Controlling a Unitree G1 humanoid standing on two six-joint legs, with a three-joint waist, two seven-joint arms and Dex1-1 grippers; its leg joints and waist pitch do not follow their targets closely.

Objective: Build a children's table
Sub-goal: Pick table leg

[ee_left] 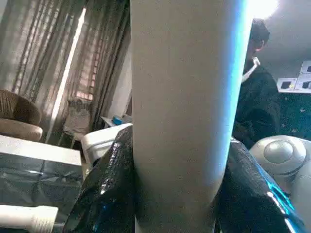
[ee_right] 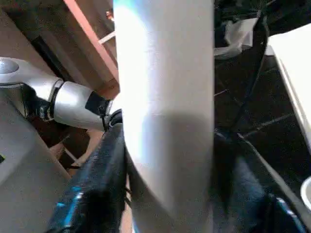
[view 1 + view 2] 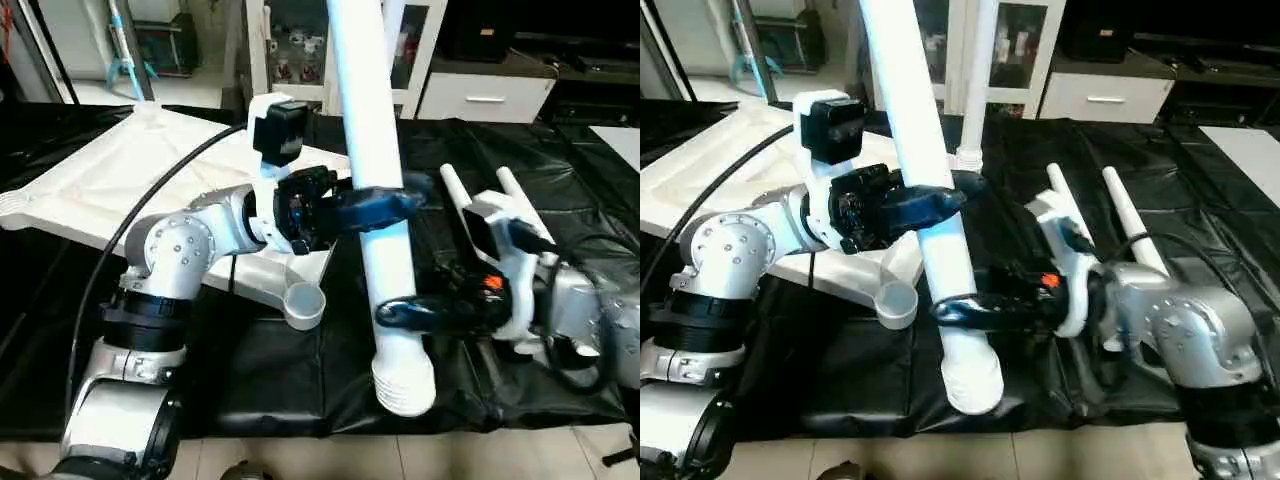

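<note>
Left eye view: one white leg (image 3: pixel 385 210) held upright over the black table cover (image 3: pixel 250 370), clamped by left gripper (image 3: pixel 385 208) above and right gripper (image 3: pixel 415 312) below. Tabletop (image 3: pixel 110 185) upside down behind, near corner socket (image 3: pixel 303 304) empty. Two more legs (image 3: pixel 465 205) lying beside. Assembly apparently hardly begun.

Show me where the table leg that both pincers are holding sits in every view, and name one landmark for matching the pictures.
Left eye view: the held leg rises steeply at centre, ribbed end lowest.
Right eye view: it stands left of centre.
Left wrist view: it rises between black fingers.
Right wrist view: it rises between black fingers.
Shared landmark: the white tabletop's round corner socket, at in the right eye view.
</note>
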